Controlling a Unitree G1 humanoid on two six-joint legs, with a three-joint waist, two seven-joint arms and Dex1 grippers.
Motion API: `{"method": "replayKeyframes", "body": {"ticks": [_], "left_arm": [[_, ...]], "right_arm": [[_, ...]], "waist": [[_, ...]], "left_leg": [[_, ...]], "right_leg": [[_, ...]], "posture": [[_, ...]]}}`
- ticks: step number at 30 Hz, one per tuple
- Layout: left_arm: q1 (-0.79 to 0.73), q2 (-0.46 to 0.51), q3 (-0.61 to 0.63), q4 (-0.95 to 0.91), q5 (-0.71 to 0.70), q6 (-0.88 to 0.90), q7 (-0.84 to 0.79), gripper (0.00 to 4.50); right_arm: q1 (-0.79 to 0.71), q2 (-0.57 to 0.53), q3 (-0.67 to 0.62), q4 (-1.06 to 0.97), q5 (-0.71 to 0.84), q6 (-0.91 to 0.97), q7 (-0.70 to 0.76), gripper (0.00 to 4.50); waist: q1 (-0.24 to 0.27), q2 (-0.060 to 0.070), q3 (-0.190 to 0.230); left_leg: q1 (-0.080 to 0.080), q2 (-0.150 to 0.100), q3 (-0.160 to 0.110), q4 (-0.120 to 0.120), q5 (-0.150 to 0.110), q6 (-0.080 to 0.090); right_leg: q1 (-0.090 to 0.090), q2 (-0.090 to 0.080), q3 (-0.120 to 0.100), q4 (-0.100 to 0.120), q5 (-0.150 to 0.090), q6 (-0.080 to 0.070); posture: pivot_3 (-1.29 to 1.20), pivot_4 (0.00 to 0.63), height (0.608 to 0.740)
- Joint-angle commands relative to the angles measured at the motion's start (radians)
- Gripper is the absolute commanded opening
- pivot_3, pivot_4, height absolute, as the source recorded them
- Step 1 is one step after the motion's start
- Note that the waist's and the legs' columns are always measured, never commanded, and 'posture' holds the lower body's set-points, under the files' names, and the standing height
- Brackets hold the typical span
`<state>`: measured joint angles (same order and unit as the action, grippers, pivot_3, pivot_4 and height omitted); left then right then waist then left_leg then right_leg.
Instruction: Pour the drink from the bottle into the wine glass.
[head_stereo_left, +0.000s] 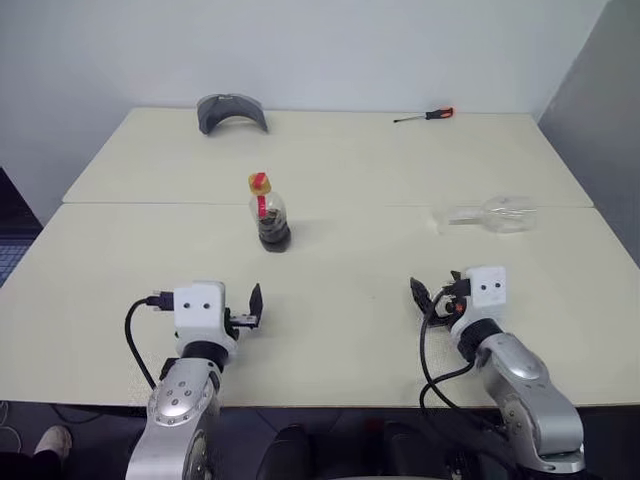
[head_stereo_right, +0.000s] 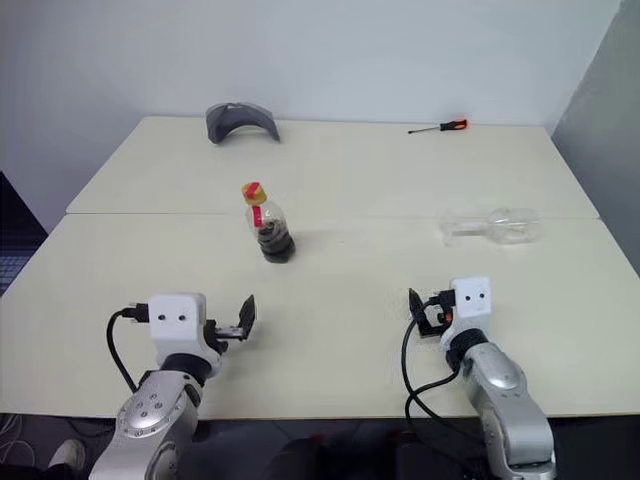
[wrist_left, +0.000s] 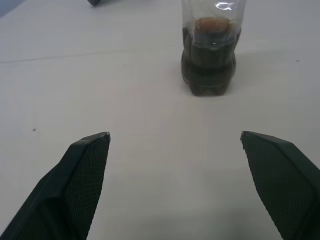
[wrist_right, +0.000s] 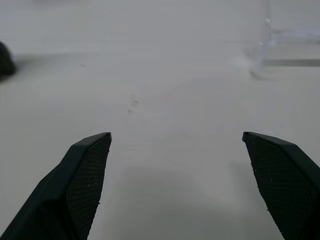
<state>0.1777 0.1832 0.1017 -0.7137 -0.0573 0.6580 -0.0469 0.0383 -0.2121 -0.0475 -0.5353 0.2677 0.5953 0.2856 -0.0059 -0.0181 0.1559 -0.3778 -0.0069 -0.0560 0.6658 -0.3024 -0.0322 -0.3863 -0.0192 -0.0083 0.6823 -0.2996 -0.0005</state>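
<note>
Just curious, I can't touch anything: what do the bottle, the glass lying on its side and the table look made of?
Bottle: clear, probably plastic, dark drink showing through. Wine glass: colourless, see-through, glass or clear plastic. Table: matte cream board, likely laminate.

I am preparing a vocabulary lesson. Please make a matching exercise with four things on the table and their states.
Things:
1. bottle
2. wine glass
3. screwdriver
4. left tool

States:
A. lies on its side, empty
B. open, holds nothing
C. stands upright, capped
D. lies at the far edge

Pairs: 1-C, 2-A, 3-D, 4-B
</note>
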Motion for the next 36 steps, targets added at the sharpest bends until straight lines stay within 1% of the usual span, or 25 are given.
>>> {"method": "replayKeyframes", "body": {"ticks": [1, 3, 5, 8, 9, 11, 14, 16, 22, 28, 36], "left_arm": [[-0.031, 0.031, 0.026, 0.050, -0.008, -0.066, -0.040, 4.48], [-0.065, 0.043, 0.027, 0.099, -0.014, -0.101, -0.060, 4.48], [-0.099, 0.051, 0.026, 0.141, -0.024, -0.127, -0.081, 4.48], [-0.155, 0.071, 0.011, 0.220, -0.025, -0.177, -0.120, 4.48], [-0.174, 0.075, 0.009, 0.255, -0.026, -0.197, -0.131, 4.48], [-0.199, 0.078, 0.011, 0.302, -0.031, -0.225, -0.145, 4.48], [-0.234, 0.090, 0.009, 0.357, -0.027, -0.259, -0.166, 4.48], [-0.257, 0.102, 0.000, 0.386, -0.018, -0.282, -0.178, 4.48], [-0.304, 0.113, -0.021, 0.455, 0.008, -0.340, -0.180, 4.48], [-0.328, 0.123, -0.005, 0.501, 0.011, -0.367, -0.177, 4.48], [-0.414, 0.136, 0.014, 0.624, 0.016, -0.438, -0.167, 4.48]], "right_arm": [[-0.030, -0.104, -0.048, -0.052, 0.159, -0.044, 0.227, 4.50], [-0.032, -0.172, -0.064, -0.078, 0.291, -0.003, 0.353, 4.50], [-0.038, -0.228, -0.072, -0.095, 0.384, 0.031, 0.429, 4.50], [-0.056, -0.331, -0.046, -0.104, 0.433, 0.036, 0.550, 4.50], [-0.080, -0.348, -0.027, -0.100, 0.434, 0.036, 0.564, 4.50], [-0.124, -0.354, 0.001, -0.087, 0.422, 0.027, 0.557, 4.50], [-0.195, -0.323, 0.021, -0.063, 0.427, 0.036, 0.508, 4.50], [-0.216, -0.310, 0.022, -0.054, 0.439, 0.047, 0.490, 4.50], [-0.210, -0.323, 0.031, -0.030, 0.420, 0.012, 0.510, 4.50], [-0.202, -0.328, 0.030, -0.004, 0.402, -0.035, 0.524, 4.50], [-0.207, -0.326, 0.037, 0.020, 0.389, -0.064, 0.528, 4.50]], "waist": [[0.000, 0.000, 0.000], [0.000, 0.000, 0.000], [0.001, 0.000, 0.000], [0.003, 0.000, 0.000], [0.003, 0.000, 0.000], [0.000, 0.000, 0.000], [0.000, 0.000, 0.001], [0.003, 0.000, 0.001], [0.008, -0.001, 0.001], [0.006, -0.001, 0.001], [0.006, -0.001, 0.001]], "left_leg": [[0.000, 0.000, 0.000, 0.000, 0.000, 0.000], [0.000, 0.000, 0.000, 0.000, 0.000, 0.000], [0.000, 0.000, -0.001, 0.000, 0.000, 0.000], [0.000, 0.000, -0.001, 0.000, 0.000, 0.000], [0.001, 0.000, -0.001, 0.001, 0.000, 0.000], [0.002, 0.000, 0.000, 0.000, 0.000, 0.001], [0.002, 0.001, -0.001, 0.000, 0.000, 0.000], [0.002, 0.000, -0.001, 0.000, 0.000, 0.000], [0.000, -0.001, -0.001, 0.003, 0.000, 0.000], [0.000, 0.000, -0.001, 0.003, 0.000, 0.000], [0.000, 0.000, -0.001, 0.003, 0.000, 0.000]], "right_leg": [[0.000, 0.000, 0.000, 0.000, 0.000, 0.000], [0.001, 0.000, -0.001, 0.000, 0.000, 0.000], [0.001, 0.000, -0.001, 0.000, 0.000, 0.000], [0.002, 0.000, -0.001, 0.000, 0.000, 0.000], [0.002, 0.000, -0.001, 0.000, 0.000, 0.000], [0.002, 0.000, -0.001, 0.000, 0.000, 0.000], [0.002, 0.000, -0.001, 0.000, 0.000, 0.000], [0.002, 0.000, -0.001, 0.000, 0.000, 0.000], [0.002, -0.002, -0.001, -0.001, 0.000, 0.000], [0.002, -0.001, -0.002, 0.000, 0.001, 0.000], [0.002, -0.001, -0.002, 0.000, 0.001, 0.000]], "posture": [[0.00, 0.150, 0.740], [0.00, 0.150, 0.740], [0.00, 0.150, 0.740], [0.00, 0.150, 0.740], [0.00, 0.150, 0.740], [0.00, 0.150, 0.740], [0.00, 0.150, 0.740], [0.00, 0.150, 0.740], [0.00, 0.150, 0.740], [0.00, 0.150, 0.740], [0.00, 0.150, 0.740]]}}
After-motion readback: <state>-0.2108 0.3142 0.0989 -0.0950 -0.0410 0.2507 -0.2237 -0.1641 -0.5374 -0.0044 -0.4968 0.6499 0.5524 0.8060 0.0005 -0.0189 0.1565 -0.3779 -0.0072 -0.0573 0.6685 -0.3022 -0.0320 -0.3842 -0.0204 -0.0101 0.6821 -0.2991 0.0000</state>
